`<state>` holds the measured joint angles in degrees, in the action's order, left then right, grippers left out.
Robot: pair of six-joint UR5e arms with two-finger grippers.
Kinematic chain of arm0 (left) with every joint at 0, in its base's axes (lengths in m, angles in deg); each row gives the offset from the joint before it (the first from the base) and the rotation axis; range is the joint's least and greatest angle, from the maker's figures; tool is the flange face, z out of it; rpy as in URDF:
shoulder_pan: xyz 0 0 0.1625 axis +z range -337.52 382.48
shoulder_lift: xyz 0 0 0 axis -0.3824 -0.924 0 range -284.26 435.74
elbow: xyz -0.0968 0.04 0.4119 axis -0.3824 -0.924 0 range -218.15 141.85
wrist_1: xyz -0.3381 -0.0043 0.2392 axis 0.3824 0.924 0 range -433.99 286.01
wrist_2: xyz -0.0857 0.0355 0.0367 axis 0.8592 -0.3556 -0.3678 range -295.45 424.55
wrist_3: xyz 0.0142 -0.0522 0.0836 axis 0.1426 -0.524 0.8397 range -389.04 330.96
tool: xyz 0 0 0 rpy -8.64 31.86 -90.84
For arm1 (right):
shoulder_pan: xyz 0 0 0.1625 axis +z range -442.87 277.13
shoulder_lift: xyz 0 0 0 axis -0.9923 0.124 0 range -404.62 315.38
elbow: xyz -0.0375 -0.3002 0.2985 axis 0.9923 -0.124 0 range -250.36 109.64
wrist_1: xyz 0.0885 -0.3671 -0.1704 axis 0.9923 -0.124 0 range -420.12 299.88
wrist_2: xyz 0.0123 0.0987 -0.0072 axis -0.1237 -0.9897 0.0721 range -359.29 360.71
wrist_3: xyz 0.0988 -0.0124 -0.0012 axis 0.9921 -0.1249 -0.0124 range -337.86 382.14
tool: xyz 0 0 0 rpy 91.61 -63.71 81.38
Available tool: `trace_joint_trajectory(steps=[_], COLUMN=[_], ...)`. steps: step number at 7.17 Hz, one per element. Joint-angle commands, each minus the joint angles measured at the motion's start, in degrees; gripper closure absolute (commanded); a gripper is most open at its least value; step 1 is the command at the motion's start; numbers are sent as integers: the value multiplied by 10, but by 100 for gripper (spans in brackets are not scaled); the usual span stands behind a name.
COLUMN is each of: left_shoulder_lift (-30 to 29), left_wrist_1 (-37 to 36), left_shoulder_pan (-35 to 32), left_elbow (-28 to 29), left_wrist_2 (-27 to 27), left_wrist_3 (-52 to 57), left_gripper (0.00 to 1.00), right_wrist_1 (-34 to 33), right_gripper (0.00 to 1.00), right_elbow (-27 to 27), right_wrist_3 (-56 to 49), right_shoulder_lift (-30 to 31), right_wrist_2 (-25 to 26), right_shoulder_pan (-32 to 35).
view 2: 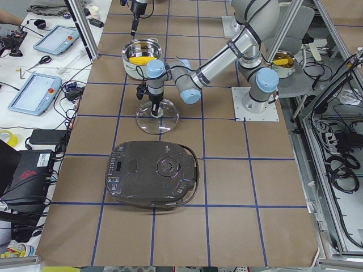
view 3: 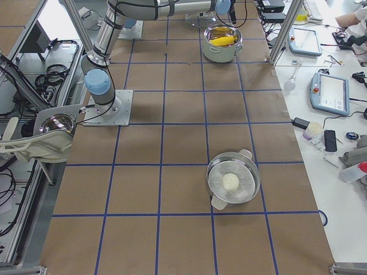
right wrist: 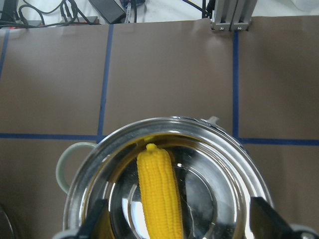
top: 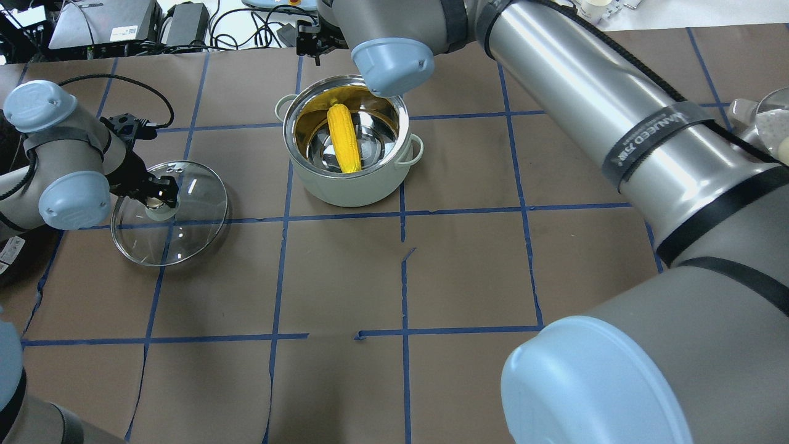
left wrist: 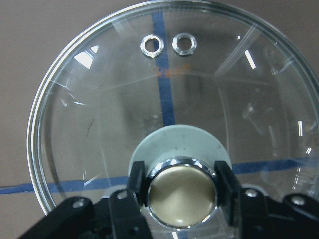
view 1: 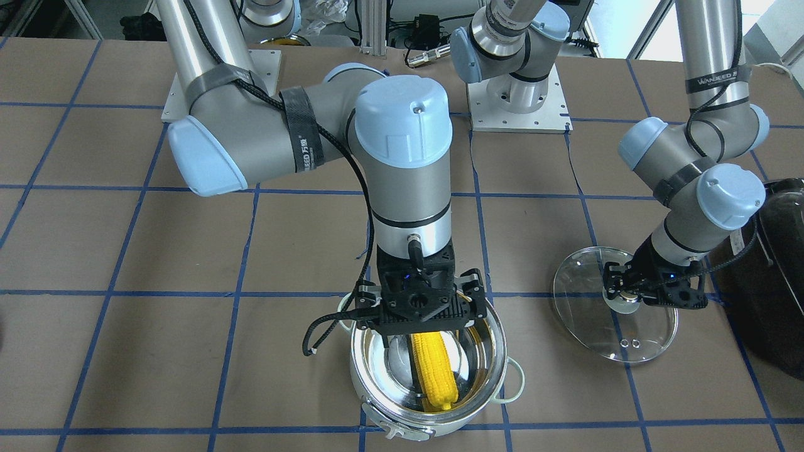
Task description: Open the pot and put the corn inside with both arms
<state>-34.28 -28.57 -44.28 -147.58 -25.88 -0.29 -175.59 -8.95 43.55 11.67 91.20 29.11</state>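
Observation:
The pot (top: pixel 345 192) stands open, pale grey outside and shiny steel inside. The yellow corn (top: pixel 344 139) lies loose in its bottom, and shows in the front view (view 1: pixel 433 370) and the right wrist view (right wrist: pixel 159 199). My right gripper (view 1: pixel 419 321) hangs well above the pot's rim, open and empty, its fingers (right wrist: pixel 94 221) apart on either side of the corn. My left gripper (top: pixel 161 197) is shut on the beige knob (left wrist: pixel 182 191) of the glass lid (top: pixel 197 206). The lid rests on the table off to the robot's left of the pot (view 1: pixel 647 329).
A large black appliance (view 2: pixel 153 173) sits just past the lid at the table's left end (view 1: pixel 776 282). A second steel pan (view 3: pixel 232 182) holding a white lump stands far off toward the right end. Blue tape lines grid the brown table.

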Motion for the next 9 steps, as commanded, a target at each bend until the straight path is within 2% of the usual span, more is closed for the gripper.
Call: trace_joint_trajectory(steps=[1,3,4,5,6,7,8,9], left_shoulder_lift=[1,2,0,-2,-6,-11,2,27], left_wrist_1=[0,29,29,29,31,38,61,162], left_shoulder_pan=[8,8,8,8,8,8,1,-7], left_elbow=[0,0,2,4,8,9,17,62], left_wrist_2=[3,7,8,7,3,6,3,6], left_wrist_3=[-1,-3,-2,0,2,2,2,-1], left_gripper=[100,100,100,100,55,1,0,0], right_wrist_1=[169,284,297,298,292,289,282,265], right_gripper=[0,0,0,0,0,0,0,0], right_elbow=[18,66,104,145,191,239,265,270], right_wrist_3=[-14,-39,-131,-164,-170,-165,-172,-168], right_shoulder_lift=[71,142,173,208,237,278,301,310], right_wrist_2=[-5,-3,-4,-4,-2,-2,-1,-4], right_shoulder_pan=[-67,-127,-168,-196,-200,-200,-199,-194])
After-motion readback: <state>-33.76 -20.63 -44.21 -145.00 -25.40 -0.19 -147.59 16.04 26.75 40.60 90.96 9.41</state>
